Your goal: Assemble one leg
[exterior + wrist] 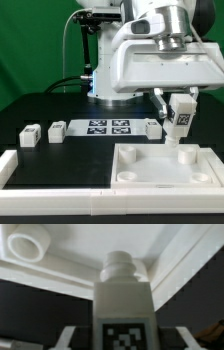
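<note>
My gripper (180, 104) is shut on one leg (182, 122), a chunky white block with a black-and-white tag. It holds the leg upright, stepped peg end down, over the far right part of the large white tray-shaped piece (150, 178). In the wrist view the leg (124, 300) fills the middle between my fingers (70, 336). The gripper (123, 341) sits around its tagged end. Its peg (121, 266) points at the tray's inner corner wall (175, 252). A round socket post (27, 245) stands off to one side. Two more legs (28, 137) (57, 130) lie at the exterior view's left.
The marker board (108, 127) lies at the table's middle back, with another leg (152, 127) at its right end. A low white L-shaped wall (50, 172) runs along the front left. The robot's base (100, 70) stands behind.
</note>
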Controlling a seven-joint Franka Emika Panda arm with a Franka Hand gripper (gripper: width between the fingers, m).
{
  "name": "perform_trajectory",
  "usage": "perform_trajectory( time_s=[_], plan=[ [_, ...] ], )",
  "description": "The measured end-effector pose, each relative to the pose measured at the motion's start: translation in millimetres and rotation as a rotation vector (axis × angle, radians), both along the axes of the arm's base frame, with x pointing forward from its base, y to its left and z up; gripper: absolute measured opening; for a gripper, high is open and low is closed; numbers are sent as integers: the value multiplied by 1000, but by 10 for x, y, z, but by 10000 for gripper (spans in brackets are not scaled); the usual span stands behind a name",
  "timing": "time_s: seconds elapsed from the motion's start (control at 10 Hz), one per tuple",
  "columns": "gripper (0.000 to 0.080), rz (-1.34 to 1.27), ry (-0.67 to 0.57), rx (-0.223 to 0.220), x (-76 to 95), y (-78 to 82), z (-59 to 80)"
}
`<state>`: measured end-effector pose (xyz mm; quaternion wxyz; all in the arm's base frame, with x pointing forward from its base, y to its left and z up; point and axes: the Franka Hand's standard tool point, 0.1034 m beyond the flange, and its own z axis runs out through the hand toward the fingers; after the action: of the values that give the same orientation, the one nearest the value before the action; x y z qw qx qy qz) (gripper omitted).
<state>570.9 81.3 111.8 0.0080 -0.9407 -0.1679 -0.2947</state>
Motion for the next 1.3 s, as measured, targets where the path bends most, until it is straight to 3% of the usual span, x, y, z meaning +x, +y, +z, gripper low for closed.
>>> perform_trajectory(
  time_s=[0.3, 0.4, 0.6, 0.8, 1.0, 1.3],
  plan=[
    [287, 1, 38, 1, -34, 34, -42],
    [287, 5, 62, 13, -34, 155, -47],
    [287, 27, 59, 23, 162, 293, -90],
    [287, 27, 47, 36, 371, 361, -255],
    [287, 27, 41, 44, 474, 409, -319],
    [287, 21, 28, 49, 464, 402, -439]
  ],
)
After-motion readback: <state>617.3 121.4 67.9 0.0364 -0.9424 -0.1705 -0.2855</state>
